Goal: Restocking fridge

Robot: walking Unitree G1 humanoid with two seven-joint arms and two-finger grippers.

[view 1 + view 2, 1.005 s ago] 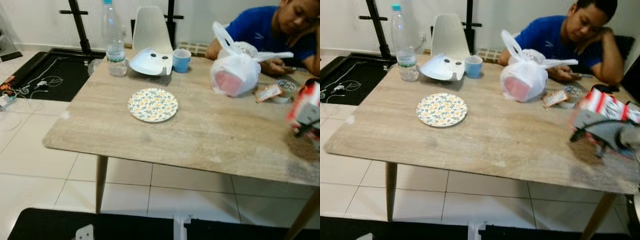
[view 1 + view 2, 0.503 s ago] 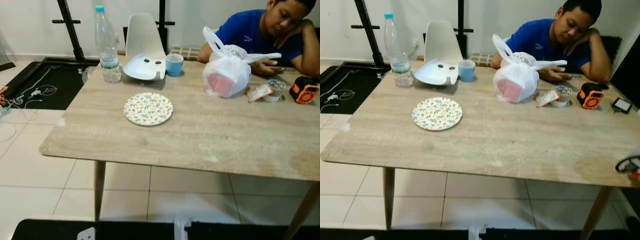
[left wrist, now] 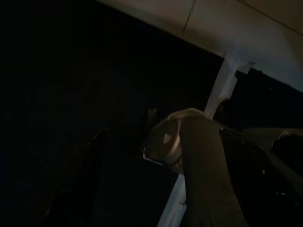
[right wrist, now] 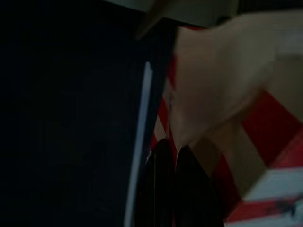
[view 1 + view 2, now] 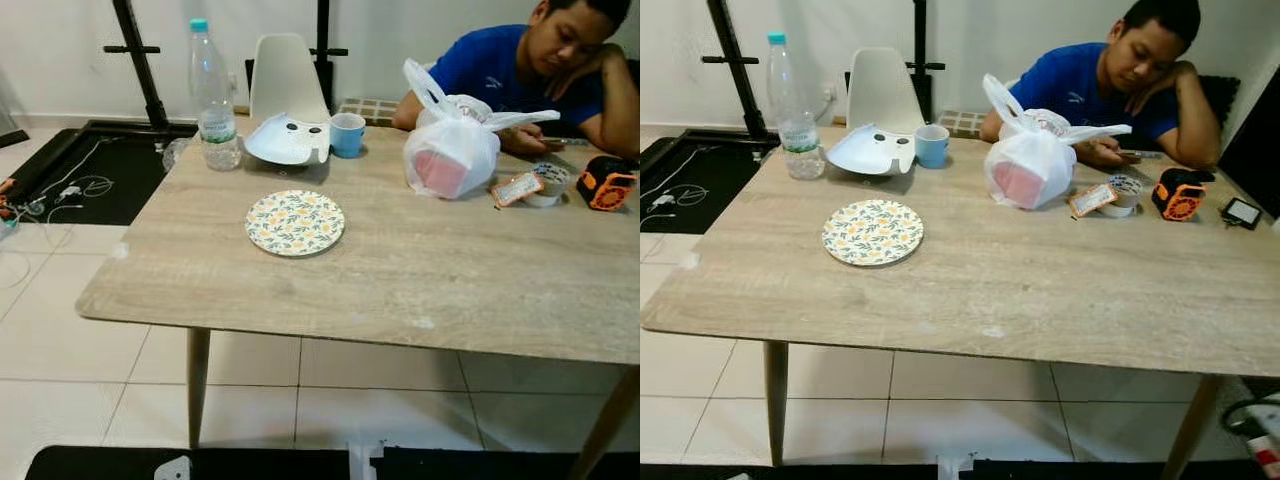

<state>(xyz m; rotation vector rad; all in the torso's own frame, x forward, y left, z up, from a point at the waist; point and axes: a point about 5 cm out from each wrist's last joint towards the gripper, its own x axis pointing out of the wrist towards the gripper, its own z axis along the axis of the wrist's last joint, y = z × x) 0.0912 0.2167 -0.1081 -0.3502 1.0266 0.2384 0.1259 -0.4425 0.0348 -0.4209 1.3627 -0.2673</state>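
A red and white carton [image 4: 258,142] sits right against my right gripper [image 4: 171,152], whose two black fingers are shut on it. That arm hangs low past the table's right front corner, where a corner of the carton [image 5: 1268,450] peeks out beside a black cable. On the wooden table [image 5: 420,280] stand a white plastic bag [image 5: 450,150] with a pink box inside, a water bottle [image 5: 212,95], a blue cup [image 5: 347,134] and a flowered plate [image 5: 295,222]. My left gripper [image 3: 170,161] hangs idle in the dark, fingers apart.
A person in a blue shirt [image 5: 520,70] sits at the far right, leaning on the table. An orange tape measure [image 5: 1180,193], a tape roll [image 5: 1125,190] and a white cover [image 5: 288,140] lie nearby. A white chair [image 5: 285,75] stands behind; cables [image 5: 70,185] lie on the floor at left.
My right gripper has dropped with the carton from above the table's right edge to below it. The carton has moved out of the way, bringing the tape measure into view.
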